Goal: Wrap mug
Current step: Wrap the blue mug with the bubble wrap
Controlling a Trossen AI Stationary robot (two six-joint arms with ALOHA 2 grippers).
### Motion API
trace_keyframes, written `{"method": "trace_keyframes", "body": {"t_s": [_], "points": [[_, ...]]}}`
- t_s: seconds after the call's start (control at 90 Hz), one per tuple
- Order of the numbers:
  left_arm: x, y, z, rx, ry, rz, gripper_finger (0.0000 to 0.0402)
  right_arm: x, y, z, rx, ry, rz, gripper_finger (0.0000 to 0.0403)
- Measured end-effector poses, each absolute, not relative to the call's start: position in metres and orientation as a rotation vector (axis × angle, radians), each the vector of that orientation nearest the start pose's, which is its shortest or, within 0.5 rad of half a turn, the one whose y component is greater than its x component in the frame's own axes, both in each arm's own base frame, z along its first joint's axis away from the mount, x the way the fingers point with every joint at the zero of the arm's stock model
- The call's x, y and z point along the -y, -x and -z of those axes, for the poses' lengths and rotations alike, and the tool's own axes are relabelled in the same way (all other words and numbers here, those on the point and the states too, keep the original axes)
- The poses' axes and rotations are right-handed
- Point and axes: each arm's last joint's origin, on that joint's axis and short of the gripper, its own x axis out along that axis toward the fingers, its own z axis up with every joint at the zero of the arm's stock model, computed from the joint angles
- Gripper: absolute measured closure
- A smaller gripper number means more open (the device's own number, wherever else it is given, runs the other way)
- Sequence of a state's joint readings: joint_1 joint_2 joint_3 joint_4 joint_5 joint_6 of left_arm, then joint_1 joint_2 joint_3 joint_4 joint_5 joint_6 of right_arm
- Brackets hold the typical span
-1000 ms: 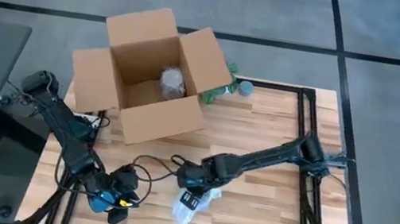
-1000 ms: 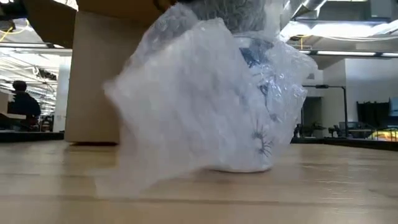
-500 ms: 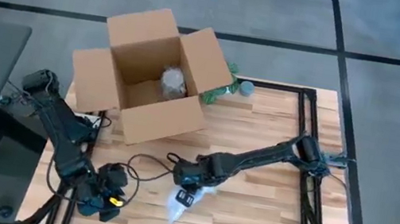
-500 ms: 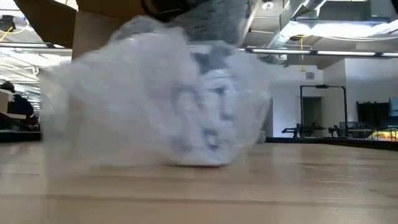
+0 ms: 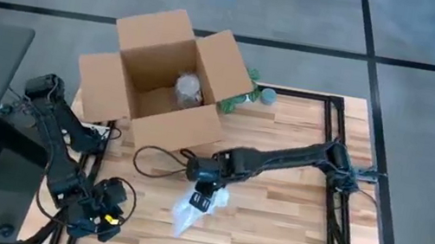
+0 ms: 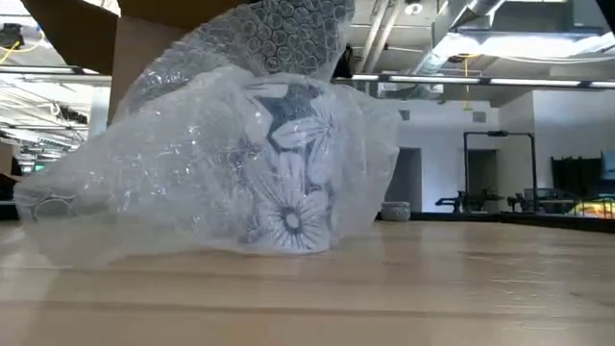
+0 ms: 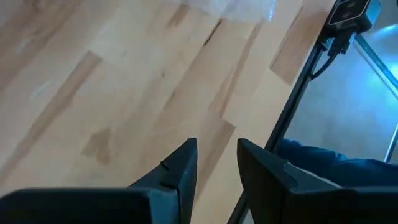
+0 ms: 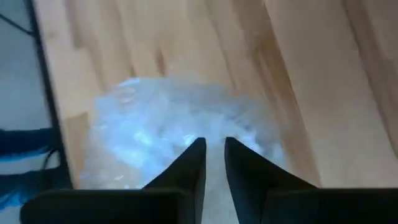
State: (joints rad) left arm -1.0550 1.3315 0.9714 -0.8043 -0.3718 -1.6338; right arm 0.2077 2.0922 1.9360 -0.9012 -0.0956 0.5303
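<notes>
The mug [image 6: 293,183], white with blue flowers, stands on its base on the wooden table [image 5: 288,230], loosely covered by a sheet of bubble wrap [image 5: 185,218]. In the low view the wrap [image 6: 144,202] spreads out to one side over the table and rises in a bunch [image 6: 288,29] above the mug. My right gripper [image 5: 201,200] sits right over the mug, shut on the wrap. My left gripper [image 5: 99,222] hovers at the table's near left corner, slightly open [image 7: 217,158], with only bare wood below it. My right gripper pinches the bubble wrap's bunched top [image 8: 186,134] between its two fingers, coming from above and pointing down. The wrap's loose part lies slack on the table. One layer or several, I cannot tell. The mug underneath stands on the table.
An open cardboard box [image 5: 163,78] stands at the far left with a wrapped item [image 5: 188,89] inside. A green thing [image 5: 244,94] lies to the right of it. A black cable [image 5: 154,164] loops across the table near the box. Bare wood lies to the right.
My right gripper has gone toward the table's left edge and a little toward the far edge, dragging the wrapped mug along the table; the mug has turned about and the wrap has spread out sideways. My left gripper has drawn back toward the near left corner.
</notes>
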Motion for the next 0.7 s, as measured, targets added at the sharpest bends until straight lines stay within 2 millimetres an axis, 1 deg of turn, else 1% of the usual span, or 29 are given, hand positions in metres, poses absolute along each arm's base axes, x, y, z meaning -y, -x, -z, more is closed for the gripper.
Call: {"method": "trace_keyframes", "body": {"t_s": [0.067,0.144,0.289,0.344,0.4,0.444,0.522,0.611,0.7], "points": [[0.209,-0.129,-0.243,-1.048,0.708,-0.238,0.0307,-0.1,-0.441,-0.274,-1.105,-0.46,-0.076,0.0352],[0.21,-0.127,-0.243,-1.05,0.708,-0.233,0.0307,-0.106,-0.438,-0.273,-1.134,-0.467,-0.14,0.0354],[0.21,-0.127,-0.243,-1.05,0.707,-0.231,0.0307,-0.11,-0.439,-0.246,-1.205,-0.454,-0.121,0.0373],[0.21,-0.127,-0.243,-1.044,0.705,-0.23,0.0307,-0.107,-0.441,-0.232,-1.209,-0.455,-0.088,0.0386],[0.21,-0.127,-0.243,-1.04,0.704,-0.231,0.0307,-0.103,-0.442,-0.224,-1.215,-0.455,-0.064,0.0396],[0.21,-0.127,-0.243,-1.04,0.7,-0.227,0.0307,-0.099,-0.44,-0.217,-1.237,-0.453,-0.049,0.04],[0.211,-0.127,-0.243,-1.039,0.701,-0.225,0.0307,-0.096,-0.444,-0.203,-1.244,-0.451,-0.032,0.0399],[0.211,-0.127,-0.243,-1.039,0.703,-0.225,0.0307,-0.094,-0.447,-0.19,-1.269,-0.444,-0.016,0.0401],[0.211,-0.128,-0.243,-1.039,0.709,-0.23,0.0307,-0.094,-0.449,-0.189,-1.257,-0.454,-0.013,0.0402]]}}
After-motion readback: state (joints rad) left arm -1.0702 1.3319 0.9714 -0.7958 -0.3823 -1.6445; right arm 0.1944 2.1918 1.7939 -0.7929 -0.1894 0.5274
